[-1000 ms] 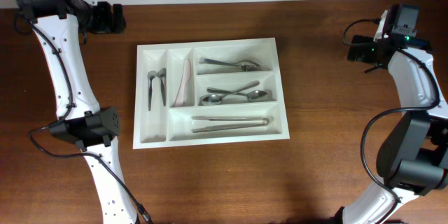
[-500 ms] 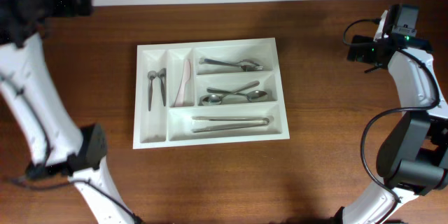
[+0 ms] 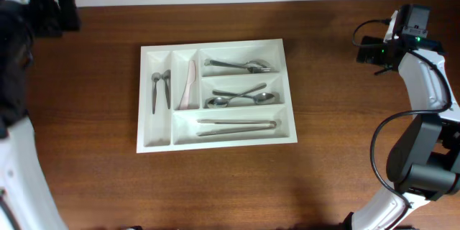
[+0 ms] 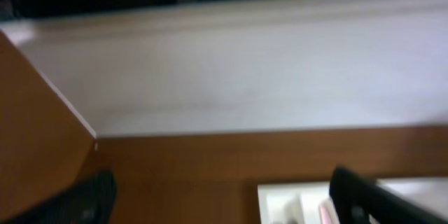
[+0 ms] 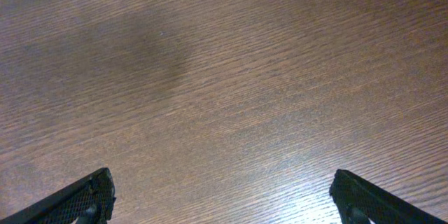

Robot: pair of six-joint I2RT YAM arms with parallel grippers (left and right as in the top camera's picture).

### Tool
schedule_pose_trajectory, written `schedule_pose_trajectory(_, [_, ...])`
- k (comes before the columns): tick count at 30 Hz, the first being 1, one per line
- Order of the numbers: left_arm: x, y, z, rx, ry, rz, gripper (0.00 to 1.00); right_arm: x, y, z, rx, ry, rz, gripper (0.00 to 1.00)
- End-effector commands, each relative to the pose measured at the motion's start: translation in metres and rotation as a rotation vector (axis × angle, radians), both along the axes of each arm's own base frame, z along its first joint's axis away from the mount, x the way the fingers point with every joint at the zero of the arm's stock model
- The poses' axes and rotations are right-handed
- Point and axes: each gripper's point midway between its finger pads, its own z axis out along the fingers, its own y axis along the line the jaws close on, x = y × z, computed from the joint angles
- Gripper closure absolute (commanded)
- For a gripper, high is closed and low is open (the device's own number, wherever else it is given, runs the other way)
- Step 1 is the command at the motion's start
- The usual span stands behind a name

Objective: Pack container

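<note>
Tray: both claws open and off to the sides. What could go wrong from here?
1. The left claw is blurred at the far left corner, its camera mostly on wall; a return to the container could clip the rim.
2. The spoons in the middle compartment lie crossed and may snag the next item.

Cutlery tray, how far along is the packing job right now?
Looks nearly finished. Done: the cutlery tray holds two small utensils, a pink utensil, spoons, more cutlery and tongs. In hand: nothing; the left claw and right claw are open, empty and away from the tray. Left: no utensil shows outside the tray, so probably nothing.
</note>
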Motion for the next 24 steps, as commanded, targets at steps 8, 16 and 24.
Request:
schedule_pose_trajectory(8, [-0.074, -0.016, -0.047, 0.039, -0.212, 0.006, 0.01, 0.003, -0.003, 0.005, -0.016, -0.009, -0.008, 0.01])
schedule_pose_trajectory(16, [-0.104, -0.023, -0.097, 0.025, -0.399, 0.009, 0.01, 0.003, -0.003, 0.005, -0.016, -0.009, -0.008, 0.01])
schedule_pose_trajectory(24, [-0.128, -0.028, -0.137, 0.009, -0.538, 0.008, 0.01, 0.003, -0.003, 0.005, -0.016, -0.009, -0.008, 0.01])
